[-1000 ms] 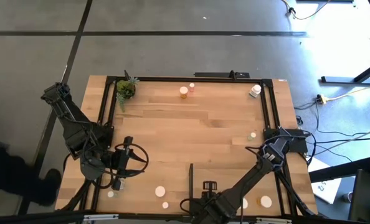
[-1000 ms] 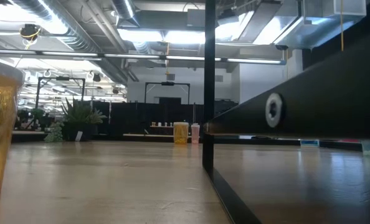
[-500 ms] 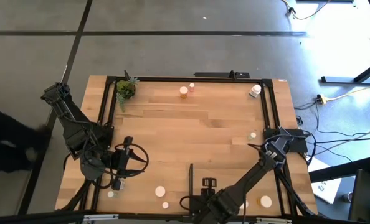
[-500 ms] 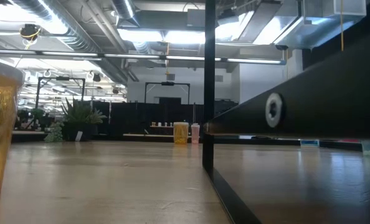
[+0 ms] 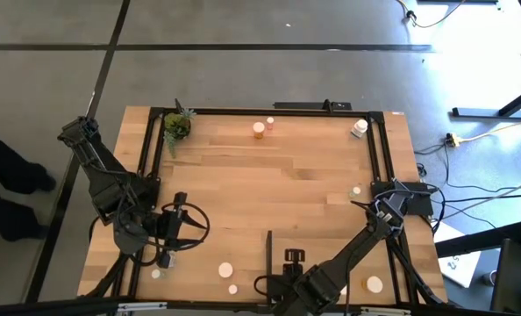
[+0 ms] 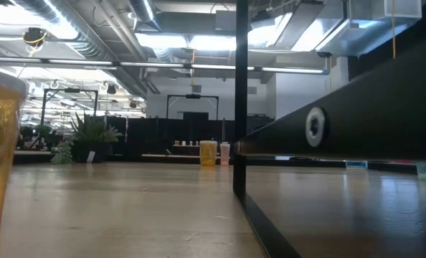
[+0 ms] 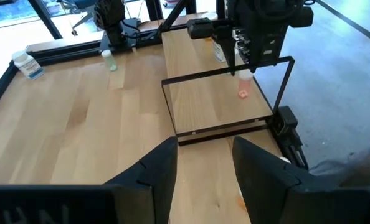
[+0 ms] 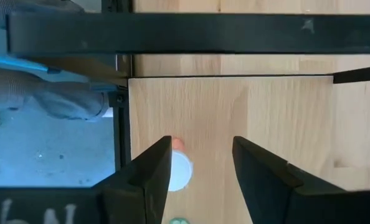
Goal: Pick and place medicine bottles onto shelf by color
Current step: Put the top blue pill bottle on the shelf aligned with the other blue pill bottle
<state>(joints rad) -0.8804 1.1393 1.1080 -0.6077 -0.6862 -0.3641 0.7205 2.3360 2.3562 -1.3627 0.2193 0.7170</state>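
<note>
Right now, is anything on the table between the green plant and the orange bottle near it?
No. In the high view, the stretch between the plant and the orange bottle is bare wood.

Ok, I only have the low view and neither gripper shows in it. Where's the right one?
Observer: The right gripper hangs open over the shelf, pointing down at it.
Operator: Anything under it?
Observer: A white-capped bottle stands on the shelf beside one finger, partly hidden by it.
Operator: And the left?
Observer: The left gripper is open and empty, facing the shelf across the table.
</note>
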